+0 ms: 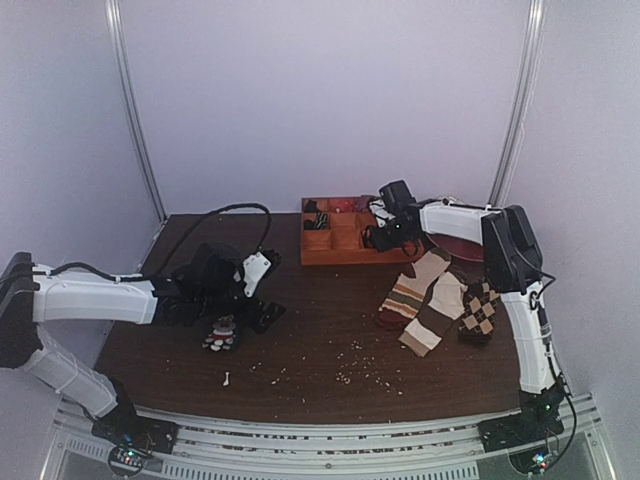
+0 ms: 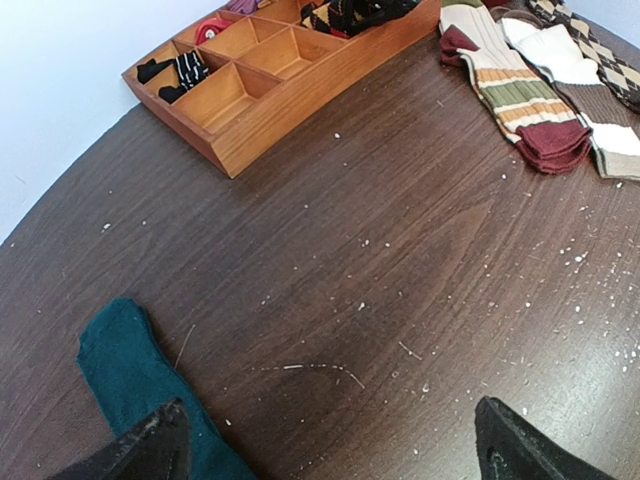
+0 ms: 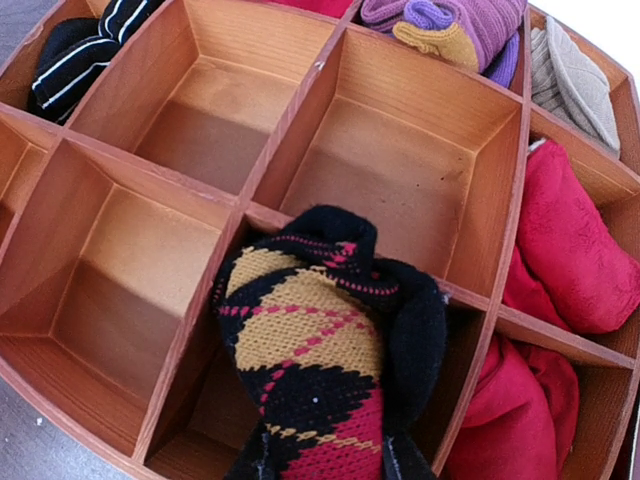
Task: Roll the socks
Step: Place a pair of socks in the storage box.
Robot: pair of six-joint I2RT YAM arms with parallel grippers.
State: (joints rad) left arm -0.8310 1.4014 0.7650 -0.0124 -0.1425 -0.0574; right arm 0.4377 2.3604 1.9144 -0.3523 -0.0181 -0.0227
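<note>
Above the lower-centre compartment of the tray (image 3: 480, 150), your right fingers (image 3: 408, 466) grip the rolled socks (image 3: 320, 340); lower the roll squarely inside its walls before releasing. Your left fingers (image 2: 150, 445) stand open.

- No text, label, brand, number or sign is readable in any view.
- The socks (image 3: 310, 340) show argyle diamonds and stripes, and the wooden tray (image 3: 420, 90) shows only grain.

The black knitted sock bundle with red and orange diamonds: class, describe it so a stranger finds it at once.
Find the wooden tray at the dark table's far edge. Over its near row, the right gripper holds the black sock bundle. Only it shows diamonds; neighbours are red, purple, beige or striped.
</note>
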